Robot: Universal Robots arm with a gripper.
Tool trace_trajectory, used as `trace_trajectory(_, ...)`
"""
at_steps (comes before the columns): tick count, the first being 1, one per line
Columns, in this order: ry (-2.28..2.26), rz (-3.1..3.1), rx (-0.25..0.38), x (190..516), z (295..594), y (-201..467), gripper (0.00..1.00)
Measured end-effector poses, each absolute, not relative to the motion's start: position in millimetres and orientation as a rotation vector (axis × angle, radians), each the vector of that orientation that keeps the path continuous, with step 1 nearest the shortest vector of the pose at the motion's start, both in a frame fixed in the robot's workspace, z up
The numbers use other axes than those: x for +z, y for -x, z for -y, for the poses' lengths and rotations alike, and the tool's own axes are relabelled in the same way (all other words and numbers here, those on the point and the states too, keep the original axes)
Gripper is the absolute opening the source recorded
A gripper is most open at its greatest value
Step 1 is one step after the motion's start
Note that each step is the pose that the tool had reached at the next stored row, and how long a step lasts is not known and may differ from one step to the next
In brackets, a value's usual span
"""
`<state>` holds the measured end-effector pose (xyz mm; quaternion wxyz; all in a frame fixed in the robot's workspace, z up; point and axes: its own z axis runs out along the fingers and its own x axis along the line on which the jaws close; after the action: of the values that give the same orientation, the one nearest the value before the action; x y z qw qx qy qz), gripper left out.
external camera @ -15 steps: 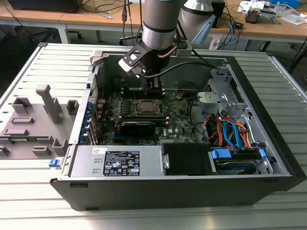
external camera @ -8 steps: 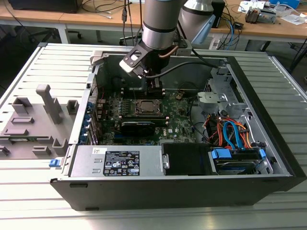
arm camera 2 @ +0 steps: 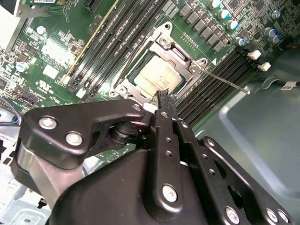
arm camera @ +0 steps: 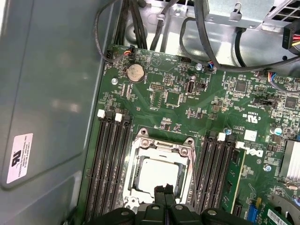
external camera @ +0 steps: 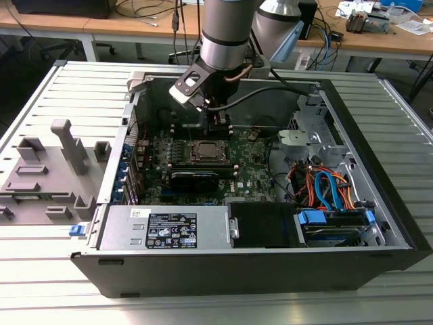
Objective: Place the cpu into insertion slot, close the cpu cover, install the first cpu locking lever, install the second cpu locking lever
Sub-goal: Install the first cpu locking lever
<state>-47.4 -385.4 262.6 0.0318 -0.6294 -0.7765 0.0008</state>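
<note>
A slatted metal table (external camera: 40, 88) carries an open black computer case (external camera: 270, 264), with a grey plastic fixture (external camera: 47, 169) lying beside it on the exterior view's left. The robot arm (external camera: 229, 30) reaches down into the case over the green motherboard (arm camera: 178, 98). Rows of long black memory slots (arm camera: 112, 159) flank the socket on both sides. The gripper (arm camera 2: 165, 98) hangs low over one edge of the socket, its two black fingers pressed together with nothing visible between them; whether the tips touch the metal cannot be told. The cpu cover (arm camera: 161, 143), a silvery frame with a square window, lies flat over the insertion slot (arm camera: 132, 174). The cpu (arm camera: 157, 173) is seated inside, its pale metal top showing through the window in both wrist views. A thin locking lever (arm camera 2: 225, 80) sticks out from a corner of the cover, slanting across the neighbouring memory slots.
</note>
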Motion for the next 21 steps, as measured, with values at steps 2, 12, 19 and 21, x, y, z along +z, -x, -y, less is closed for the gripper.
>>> trace_trajectory(2, 1.925, 2.402, 0.003, 262.6, 385.4, 47.4, 0.11)
trace_trajectory(12, 1.872, 2.444, 0.005, 262.6, 385.4, 47.4, 0.11)
trace_trajectory(19, 1.841, 2.467, 0.007, 262.6, 385.4, 47.4, 0.11)
trace_trajectory(21, 1.832, 2.473, 0.007, 262.6, 385.4, 47.4, 0.11)
